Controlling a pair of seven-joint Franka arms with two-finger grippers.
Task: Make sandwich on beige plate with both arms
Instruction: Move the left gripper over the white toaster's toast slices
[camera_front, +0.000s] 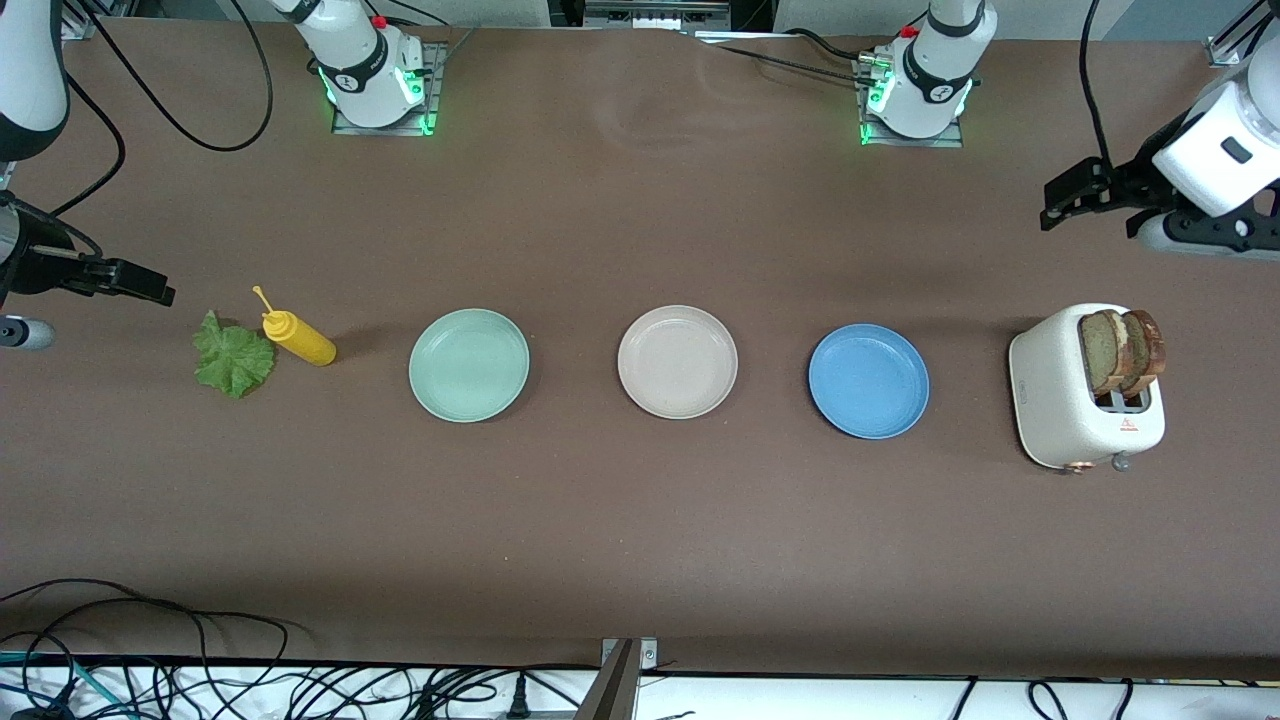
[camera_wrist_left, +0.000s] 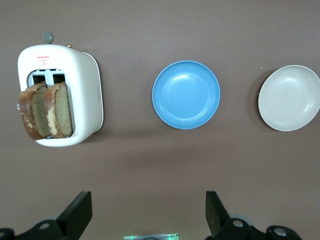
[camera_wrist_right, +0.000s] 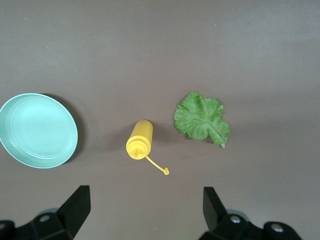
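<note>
Two tan bread slices (camera_front: 1122, 350) with dark crust stand upright in the slots of a white toaster (camera_front: 1050, 400) at the left arm's end of the table; the left wrist view shows the slices (camera_wrist_left: 47, 111) too. The empty beige plate (camera_front: 677, 361) lies mid-table, and its rim (camera_wrist_left: 289, 98) shows in the left wrist view. A green lettuce leaf (camera_front: 233, 355) lies flat at the right arm's end, also in the right wrist view (camera_wrist_right: 201, 118). My left gripper (camera_front: 1062, 198) hangs open over bare table beside the toaster, jaws wide (camera_wrist_left: 147, 215). My right gripper (camera_front: 150, 288) hovers open near the lettuce (camera_wrist_right: 146, 212).
A yellow squeeze bottle (camera_front: 298, 338) lies on its side right beside the lettuce (camera_wrist_right: 139, 139). A mint-green plate (camera_front: 468, 364) and a blue plate (camera_front: 868, 380) flank the beige one, both empty. Cables run along the table's near edge.
</note>
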